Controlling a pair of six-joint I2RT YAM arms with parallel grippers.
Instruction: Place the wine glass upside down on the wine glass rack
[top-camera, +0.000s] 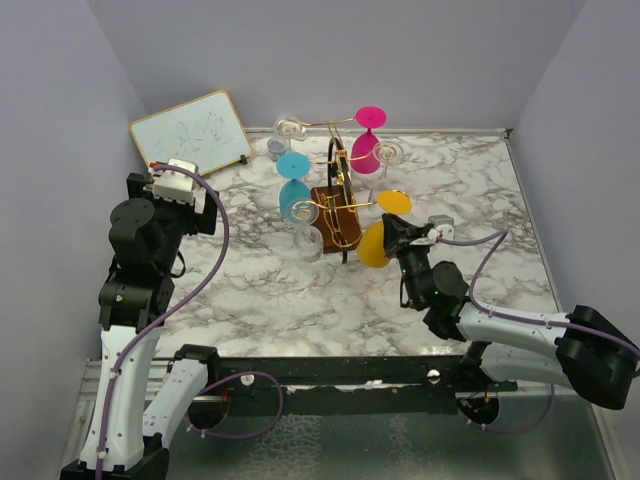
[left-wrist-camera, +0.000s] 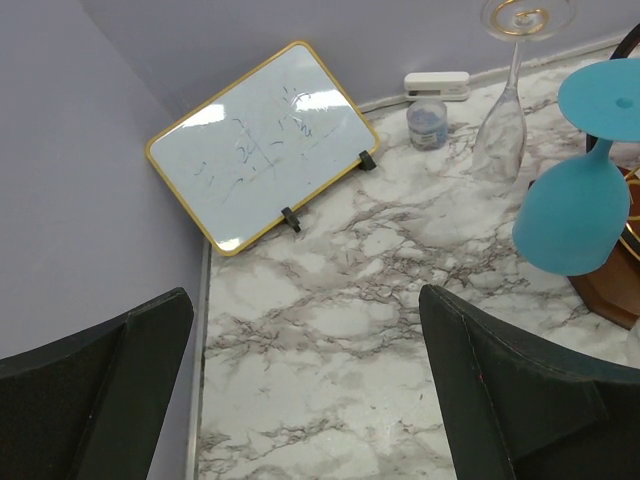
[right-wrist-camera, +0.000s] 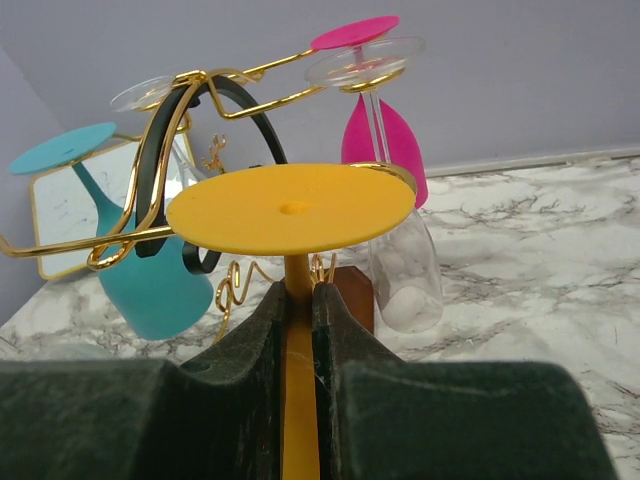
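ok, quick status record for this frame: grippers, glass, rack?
right gripper: shut on the stem of the yellow wine glass
yellow wine glass: upside down, foot up, at the rack's near-right arm; seated or not, cannot tell
left gripper: open, empty, off to the left near the whiteboard
wine glass rack: holds blue glass, pink glass, clear glasses, all inverted
task state: glass held, not yet released

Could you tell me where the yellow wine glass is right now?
Top view: the yellow glass is upside down in the right gripper, just right of the rack.
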